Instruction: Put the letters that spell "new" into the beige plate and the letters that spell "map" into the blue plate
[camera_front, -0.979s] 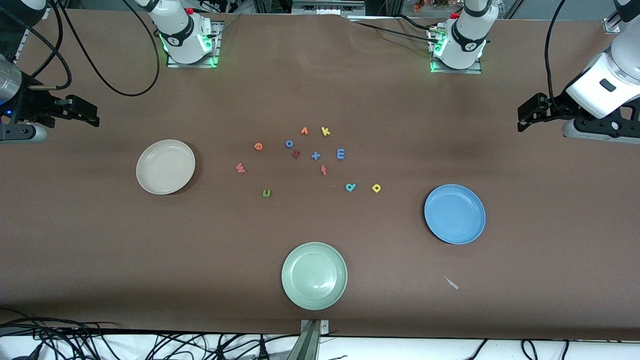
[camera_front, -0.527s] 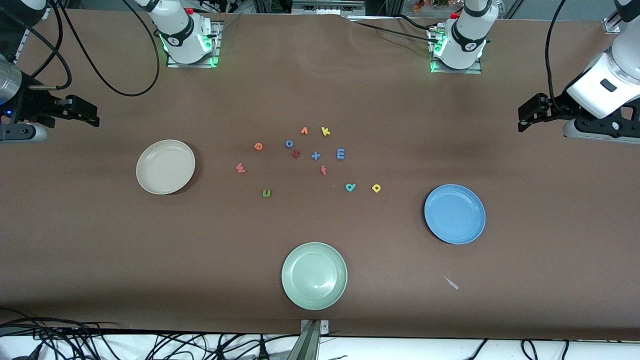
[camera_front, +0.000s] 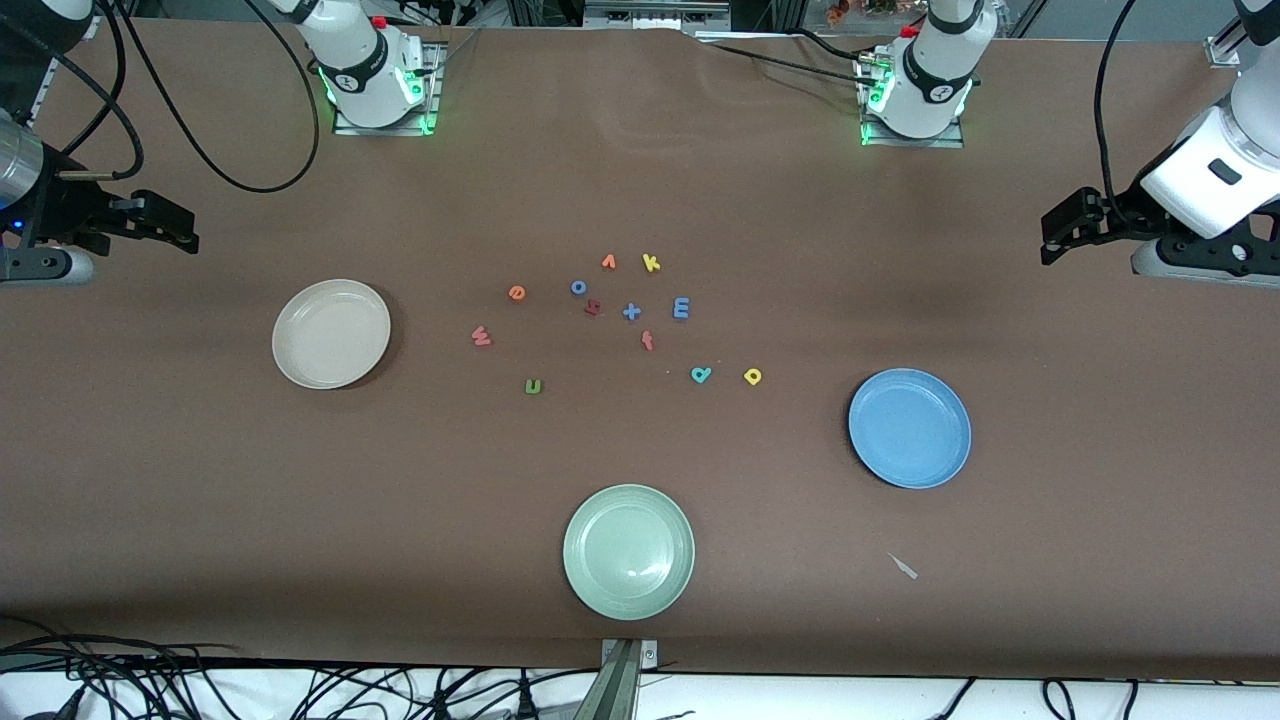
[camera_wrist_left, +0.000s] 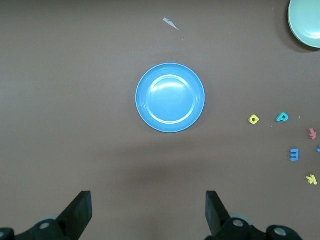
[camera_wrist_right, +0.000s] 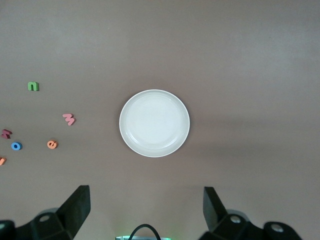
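The beige plate and the blue plate lie empty at either end of a letter cluster. Green n, orange e and pinkish w lie toward the beige plate. Blue m, teal p and a yellow letter lie toward the blue plate. My right gripper hangs open high at its table end. My left gripper hangs open at the other end. Both hold nothing.
A pale green plate sits nearest the front camera. Other letters lie in the cluster: yellow k, orange v, blue o, a dark red piece, a blue plus, a red f. A small scrap lies near the blue plate.
The left arm has drifted slightly toward its end of the table. The right arm, the plates and the letters have not moved.
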